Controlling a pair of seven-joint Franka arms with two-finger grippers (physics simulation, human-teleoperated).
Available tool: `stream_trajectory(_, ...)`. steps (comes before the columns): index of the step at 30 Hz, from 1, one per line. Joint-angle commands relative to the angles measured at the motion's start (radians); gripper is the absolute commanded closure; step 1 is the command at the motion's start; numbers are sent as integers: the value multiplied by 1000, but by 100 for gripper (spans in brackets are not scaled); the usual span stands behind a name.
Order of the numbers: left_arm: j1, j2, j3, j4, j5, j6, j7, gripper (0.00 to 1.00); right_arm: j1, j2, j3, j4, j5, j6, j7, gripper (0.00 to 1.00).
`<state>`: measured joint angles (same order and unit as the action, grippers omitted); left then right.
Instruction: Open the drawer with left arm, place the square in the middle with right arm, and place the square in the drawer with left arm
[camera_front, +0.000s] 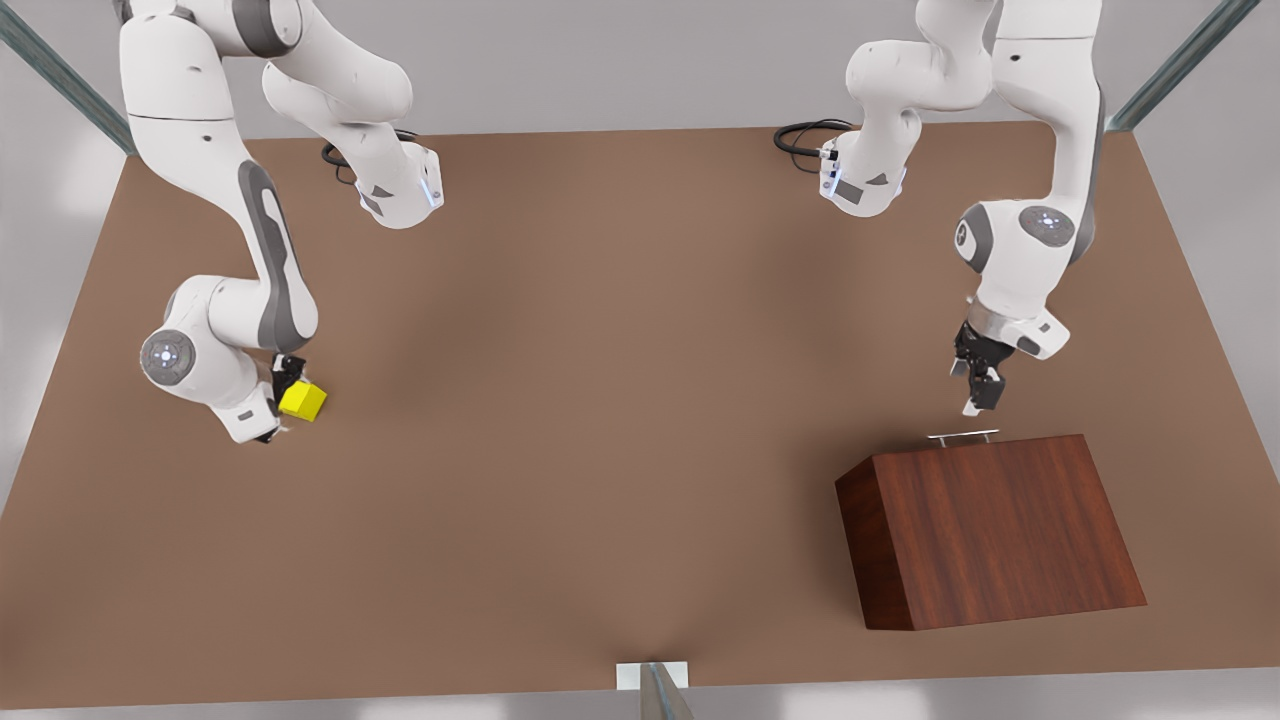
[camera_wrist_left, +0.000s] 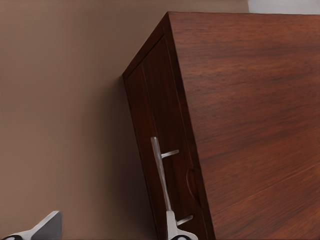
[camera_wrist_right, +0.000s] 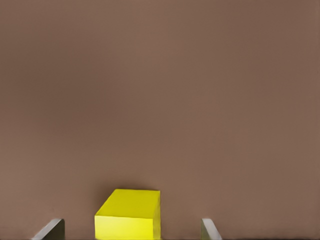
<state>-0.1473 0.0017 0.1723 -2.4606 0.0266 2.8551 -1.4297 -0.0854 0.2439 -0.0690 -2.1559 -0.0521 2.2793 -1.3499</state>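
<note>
The left end effector (camera_front: 978, 392) is hovering spread wide beside the drawer (camera_wrist_left: 162, 150) handle (camera_front: 963, 436); the right end effector (camera_front: 283, 400) is straddling the square (camera_front: 303, 400), fingers wide, on the bench (camera_front: 600, 400).

square (camera_front: 303, 400) front view's left, on table (camera_front: 620, 400) | wooden box (camera_front: 990, 530) right, well apart

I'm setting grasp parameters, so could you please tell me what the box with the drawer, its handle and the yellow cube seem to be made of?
The box looks like dark reddish-brown wood with visible grain and a smooth, low-sheen finish. The handle appears to be thin silvery metal, pale and slightly reflective. The yellow cube has plain, uniform, matte faces, so plastic or painted wood; the render leaves that open.
</note>
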Motion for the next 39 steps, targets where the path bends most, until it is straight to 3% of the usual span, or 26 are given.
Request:
stream_trajectory(1,-6,3,1,0,-1,1,-2,0,1,0,0,-4,0,6,0,0)
stream_trajectory(19,-5,135,21,91,-1,40,-18,0,-43,63,-5,-116,-20,204,-8,0)
stream_trajectory(34,-5,169,21,91,1,32,-114,0,-86,80,-29,-225,-23,359,-103,0)
stream_trajectory(35,-5,167,21,91,1,27,-115,0,-86,81,-29,-229,-23,371,-104,2)
stream_trajectory(36,-6,166,21,91,3,24,-114,0,-86,84,-29,-232,-23,382,-106,16)
stream_trajectory(39,-9,159,21,89,4,12,-115,0,-89,84,-31,-229,-22,378,-98,29)
